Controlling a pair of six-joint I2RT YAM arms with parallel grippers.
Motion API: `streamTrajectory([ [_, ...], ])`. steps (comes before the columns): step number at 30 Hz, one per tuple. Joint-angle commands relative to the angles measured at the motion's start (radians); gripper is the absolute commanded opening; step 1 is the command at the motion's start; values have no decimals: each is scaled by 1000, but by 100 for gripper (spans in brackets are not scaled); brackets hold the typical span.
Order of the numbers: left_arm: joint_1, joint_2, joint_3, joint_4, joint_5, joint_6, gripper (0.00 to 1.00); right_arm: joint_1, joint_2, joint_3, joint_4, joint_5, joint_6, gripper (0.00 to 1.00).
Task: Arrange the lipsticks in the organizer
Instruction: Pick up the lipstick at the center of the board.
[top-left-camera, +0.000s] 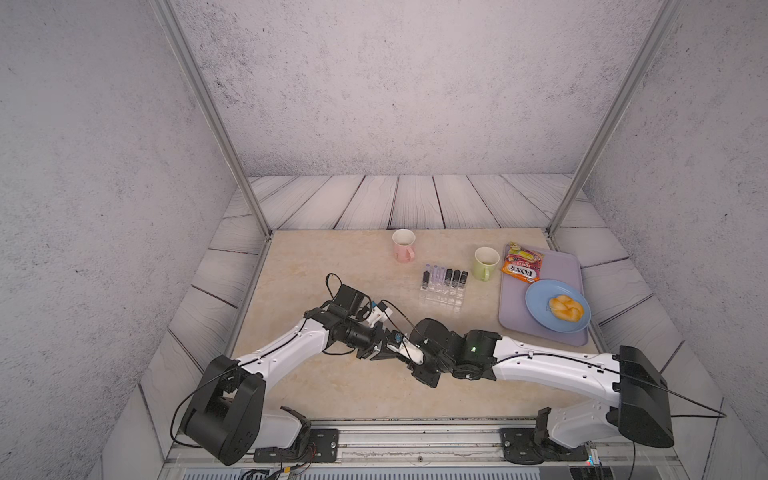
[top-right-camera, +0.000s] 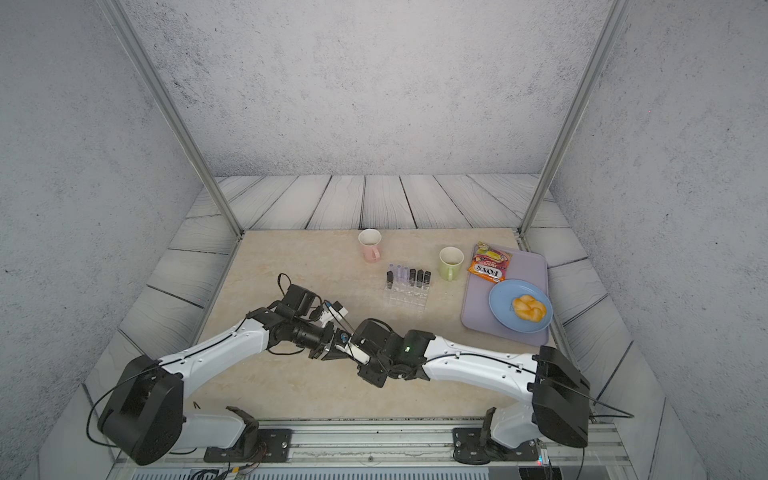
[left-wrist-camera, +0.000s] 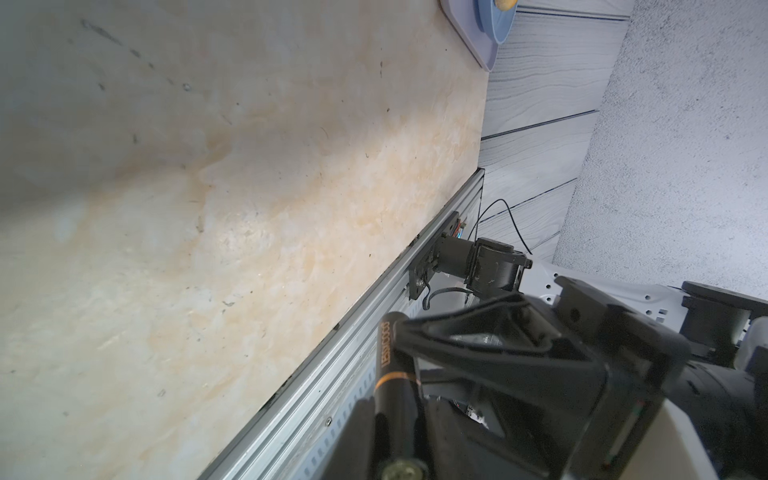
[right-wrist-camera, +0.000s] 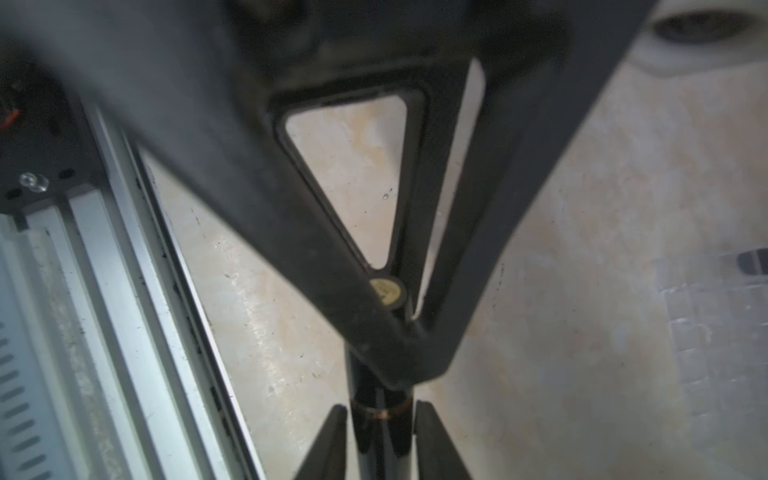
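A black lipstick with a gold band (left-wrist-camera: 395, 390) (right-wrist-camera: 380, 415) hangs above the table's near middle, between both grippers. My left gripper (left-wrist-camera: 399, 440) (top-left-camera: 384, 337) is shut on one end of it. My right gripper (right-wrist-camera: 382, 440) (top-left-camera: 400, 345) faces it from the right, and its fingers (right-wrist-camera: 332, 440) stand open with a thin gap on each side of the tube. The clear organizer (top-left-camera: 441, 298) (top-right-camera: 405, 298) sits further back. Several lipsticks (top-left-camera: 444, 276) (top-right-camera: 408, 276), black and lilac, stand upright in its far row.
A pink mug (top-left-camera: 404, 245) and a green mug (top-left-camera: 486, 262) stand behind the organizer. At the right, a lilac tray (top-left-camera: 513, 320) carries a blue plate (top-left-camera: 536, 299) with bread and a candy bag (top-left-camera: 523, 266). A metal rail (left-wrist-camera: 316, 399) runs along the table's front edge.
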Motion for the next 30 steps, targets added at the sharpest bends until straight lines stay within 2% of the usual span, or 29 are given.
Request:
streamTrajectory([
  [1,42,-6,38,-22,-18,57,0,-20,-6,44,-35,47,100,50],
  [4,152,-34,9,96,-65,9,0,-108,-71,28,-6,-77,242,59],
  [6,202,-77,-53,305,-107,-105,0,-200,-122,-12,74,-211,401,64],
  [11,199,-161,-217,878,-263,-353,0,-421,-161,-135,390,-505,847,73],
  [12,194,-169,-230,916,-277,-363,0,-442,-156,-145,442,-539,901,73],
  [16,164,-179,-236,955,-262,-363,0,-490,-111,-169,638,-642,1090,73],
  [21,99,-179,-242,1025,-248,-389,0,-513,13,-180,925,-758,1294,63],
  [25,74,-186,-242,1078,-232,-410,0,-513,78,-214,1125,-753,1414,54],
  [30,70,-206,-246,1048,-237,-396,0,-515,93,-238,1206,-744,1461,40],
])
